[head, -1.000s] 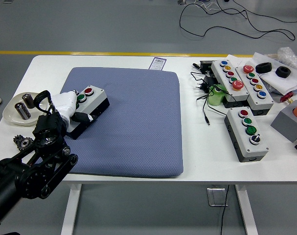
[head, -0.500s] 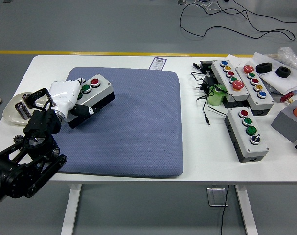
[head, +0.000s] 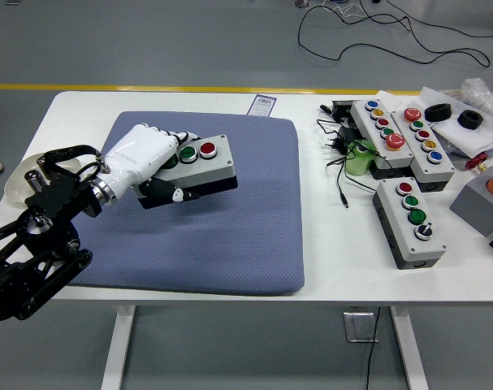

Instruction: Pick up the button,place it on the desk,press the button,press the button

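Note:
My left hand (head: 161,166) is white and comes in from the lower left. It is shut on a grey button box (head: 201,162) with a green and a red button on top. The box is held tilted above the blue mat (head: 230,236), over its upper middle-left part. Its shadow falls on the mat below. My right hand is out of view.
A white dish (head: 17,180) sits at the table's left edge behind my arm. At the right lie several other button boxes (head: 410,219), cables (head: 337,154), a green object (head: 360,158) and black rings (head: 438,112). A label (head: 262,105) lies behind the mat.
My left hand has lifted the button box off the mat's left part and carried it right, toward the mat's middle. The forearm has shifted up and left, while the hand has turned to point right.

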Motion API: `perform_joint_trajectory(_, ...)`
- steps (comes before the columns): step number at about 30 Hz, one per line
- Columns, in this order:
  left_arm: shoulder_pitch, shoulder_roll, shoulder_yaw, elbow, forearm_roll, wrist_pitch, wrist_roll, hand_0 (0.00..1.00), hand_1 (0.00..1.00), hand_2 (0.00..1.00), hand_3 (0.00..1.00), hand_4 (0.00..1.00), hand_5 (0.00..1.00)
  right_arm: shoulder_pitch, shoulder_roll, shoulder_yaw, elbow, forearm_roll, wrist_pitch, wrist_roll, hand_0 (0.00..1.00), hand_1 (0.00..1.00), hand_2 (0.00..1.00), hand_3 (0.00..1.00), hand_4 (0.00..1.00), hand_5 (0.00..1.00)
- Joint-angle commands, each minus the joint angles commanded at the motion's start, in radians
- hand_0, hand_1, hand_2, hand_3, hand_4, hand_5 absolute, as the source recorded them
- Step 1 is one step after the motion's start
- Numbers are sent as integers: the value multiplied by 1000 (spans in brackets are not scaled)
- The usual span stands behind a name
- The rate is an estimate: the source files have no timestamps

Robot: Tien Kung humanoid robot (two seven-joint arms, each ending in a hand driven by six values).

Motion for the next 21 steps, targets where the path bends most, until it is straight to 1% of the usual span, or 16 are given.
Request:
perform_joint_trajectory(1, -6, 7, 16, -7, 0, 10, -29, 29, 2, 2, 322, 790, 101, 0, 0, 0, 0, 0, 0, 0, 664, 669, 688, 592, 429, 271)
perform_joint_trajectory(2, -10, 11, 27, -10, 1, 18, -44, 29, 2, 2, 323, 795, 88, 0, 0, 0, 0, 0, 0, 0, 664, 669, 688, 592, 429, 271)
perform_joint_trajectory(6, -35, 26, 88, -16, 24, 56, -82, 29, 2, 2, 323, 795, 88, 0, 1, 0, 0, -2, 0, -1, 664, 669, 688, 592, 429, 271)
perform_joint_trajectory(10, -61, 33, 137, -4, 39, 76, -103, 29, 2, 2, 325, 799, 87, -1, 1, 0, 0, -4, 1, -1, 664, 669, 688, 592, 429, 270)
perform_joint_trajectory(13, -77, 33, 167, 15, 48, 76, -110, 29, 2, 2, 325, 799, 87, -1, 1, -1, 0, -3, 0, -2, 664, 669, 688, 592, 429, 270)
perform_joint_trajectory(14, -83, 32, 178, 25, 48, 72, -112, 32, 2, 2, 293, 802, 81, -1, 1, -2, 0, -3, 0, -2, 664, 669, 689, 592, 429, 271)
perform_joint_trajectory(16, -91, 25, 188, 55, 39, 51, -114, 32, 2, 2, 293, 802, 81, -1, 2, -2, 0, -3, 0, -2, 664, 669, 689, 592, 429, 271)
perform_joint_trajectory(19, -86, 10, 169, 106, 14, 31, -115, 32, 2, 2, 293, 802, 81, -2, 2, -2, 0, -5, 0, -3, 664, 669, 689, 592, 429, 271)
perform_joint_trajectory(21, -79, 4, 154, 126, 3, 28, -115, 34, 2, 2, 295, 817, 95, -3, 3, -2, 0, -4, 0, -3, 664, 669, 688, 592, 430, 271)
